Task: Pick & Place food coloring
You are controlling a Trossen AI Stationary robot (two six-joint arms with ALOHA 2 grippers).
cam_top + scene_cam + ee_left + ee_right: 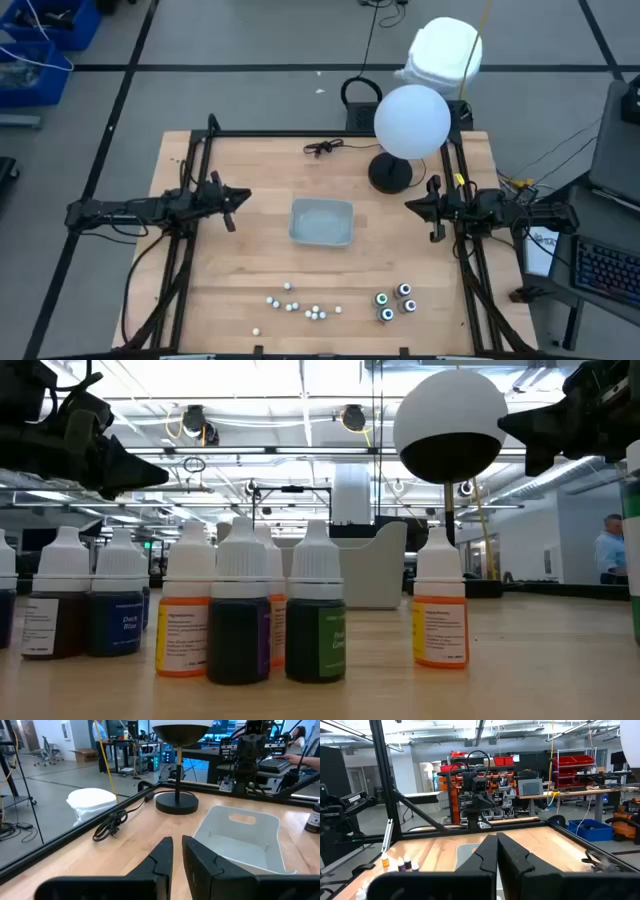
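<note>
Grey tray [321, 222] mid-table, globe lamp [411, 121] beyond it (black cable [323, 147] just beside), white bag [445, 48] on floor.

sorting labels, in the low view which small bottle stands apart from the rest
The orange-labelled bottle on the right: it stands alone, with a gap between it and the green-labelled bottle that ends the cluster.

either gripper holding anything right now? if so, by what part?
Nothing held. Left gripper and right gripper hang either side of the tray, the left slightly open, the right shut, both empty; the food coloring bottles sit untouched.
</note>
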